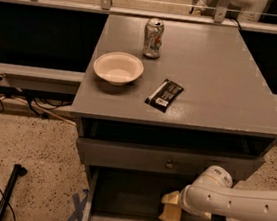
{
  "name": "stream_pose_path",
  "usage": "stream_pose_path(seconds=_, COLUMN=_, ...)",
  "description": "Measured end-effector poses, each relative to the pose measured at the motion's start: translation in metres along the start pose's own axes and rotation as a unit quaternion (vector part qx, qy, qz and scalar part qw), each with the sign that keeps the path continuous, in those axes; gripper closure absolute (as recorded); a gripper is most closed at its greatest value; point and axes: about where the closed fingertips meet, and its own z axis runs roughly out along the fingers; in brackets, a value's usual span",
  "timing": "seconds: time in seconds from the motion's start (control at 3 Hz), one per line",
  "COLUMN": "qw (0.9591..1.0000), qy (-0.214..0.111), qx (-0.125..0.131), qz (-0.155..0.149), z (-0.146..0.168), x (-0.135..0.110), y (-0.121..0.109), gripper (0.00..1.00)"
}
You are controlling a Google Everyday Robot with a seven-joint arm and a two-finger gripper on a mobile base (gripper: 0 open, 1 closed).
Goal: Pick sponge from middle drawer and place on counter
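The middle drawer (117,200) is pulled open below the grey front panel with a knob (169,163). My white arm (233,202) comes in from the right. Its cream-coloured gripper (170,210) is down inside the drawer, right of the middle, close to the floor. The pale yellow mass at the arm's end is all one colour, so I cannot tell the sponge apart from the gripper. The counter (222,82) is the flat grey cabinet top above.
On the counter stand a white bowl (118,67) at the left, a drink can (153,38) at the back and a black snack bar (164,94) near the middle. A black pole (10,192) and blue tape (78,208) lie on the floor at the left.
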Motion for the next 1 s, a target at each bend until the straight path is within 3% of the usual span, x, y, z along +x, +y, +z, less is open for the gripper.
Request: stream_pose_path(seconds=1.0, qw=0.9999, qy=-0.009, qx=-0.002, qz=0.006, z=0.048, x=0.006, y=0.005, gripper=0.0)
